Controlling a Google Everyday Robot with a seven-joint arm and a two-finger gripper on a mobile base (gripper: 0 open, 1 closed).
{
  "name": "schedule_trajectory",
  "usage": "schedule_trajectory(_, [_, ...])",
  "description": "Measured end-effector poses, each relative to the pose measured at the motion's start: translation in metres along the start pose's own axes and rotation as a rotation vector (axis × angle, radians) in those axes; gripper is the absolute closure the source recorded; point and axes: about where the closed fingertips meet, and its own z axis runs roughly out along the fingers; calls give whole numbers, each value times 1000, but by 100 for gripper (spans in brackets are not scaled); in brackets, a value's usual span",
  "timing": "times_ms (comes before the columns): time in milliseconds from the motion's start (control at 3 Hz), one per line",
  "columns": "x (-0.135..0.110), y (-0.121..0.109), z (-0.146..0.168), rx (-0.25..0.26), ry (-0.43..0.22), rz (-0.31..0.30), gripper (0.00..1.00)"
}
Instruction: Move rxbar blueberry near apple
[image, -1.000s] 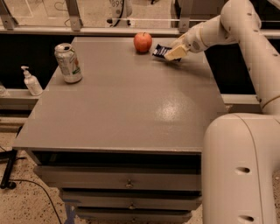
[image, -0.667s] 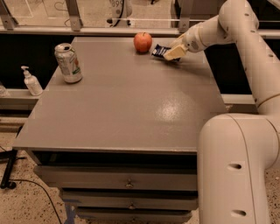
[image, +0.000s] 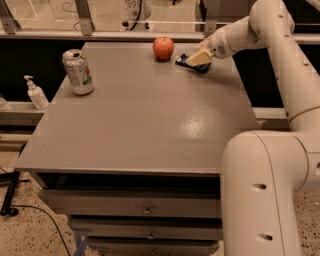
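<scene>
The rxbar blueberry (image: 202, 68), a flat dark navy wrapper, is at the far right of the grey table (image: 140, 125), just right of the apple. The red-orange apple (image: 163, 48) stands at the table's far edge, about a hand's width from the bar. My gripper (image: 196, 59) reaches in from the right and is opening to release the bar, low at the table surface. Its cream fingers (image: 199, 57) cover the bar's middle, and dark ends of the bar show on both sides.
A green-and-white soda can (image: 78, 71) stands upright at the table's far left. A white pump bottle (image: 36, 93) stands on a lower ledge to the left. My arm's large white link (image: 265, 200) fills the lower right, and drawers (image: 145, 210) sit under the table.
</scene>
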Motion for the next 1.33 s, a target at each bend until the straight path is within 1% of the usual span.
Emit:
schedule_trajectory(333, [-2, 0, -3, -6, -19, 3, 0])
schedule_trajectory(667, [-5, 9, -23, -38, -72, 12, 0])
schedule_trajectory(1000, [-3, 33, -68, -93, -152, 31, 0])
schedule_trajectory(1333, [7, 72, -121, -163, -246, 41, 0])
